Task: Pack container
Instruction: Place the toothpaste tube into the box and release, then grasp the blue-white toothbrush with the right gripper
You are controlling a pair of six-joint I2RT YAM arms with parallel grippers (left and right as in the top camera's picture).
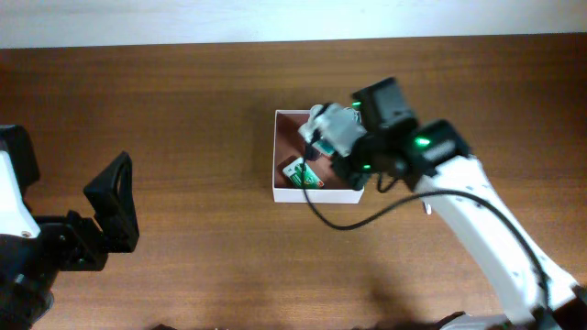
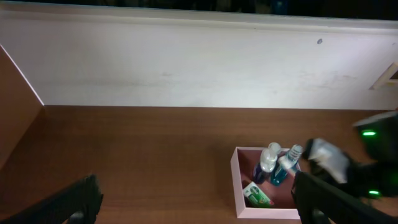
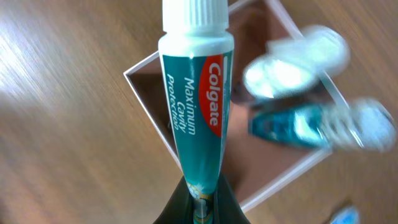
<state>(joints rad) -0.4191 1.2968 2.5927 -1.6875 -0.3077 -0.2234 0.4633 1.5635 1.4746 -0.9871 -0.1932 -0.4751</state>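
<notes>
Right gripper (image 3: pixel 200 198) was clamped on the toothpaste tube (image 3: pixel 196 118) tail over the container (image 1: pixel 316 195) at overhead frame centre, left gripper (image 2: pixel 196 208) wide open lower left; I'd lower slowly, release onto bare floor, clear of the bottles (image 2: pixel 273 163).

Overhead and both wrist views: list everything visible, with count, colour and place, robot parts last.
container: one, white walls, reddish-brown inside, mid-table.
bottles: two, blue with white tops, inside the container.
green carton: one, green, inside the container.
toothpaste tube: one, teal and white, held above the container.
table: one, brown wood.
left gripper: one, black, open, empty, far left of the container.
right gripper: one, black, shut on the toothpaste tube.
</notes>
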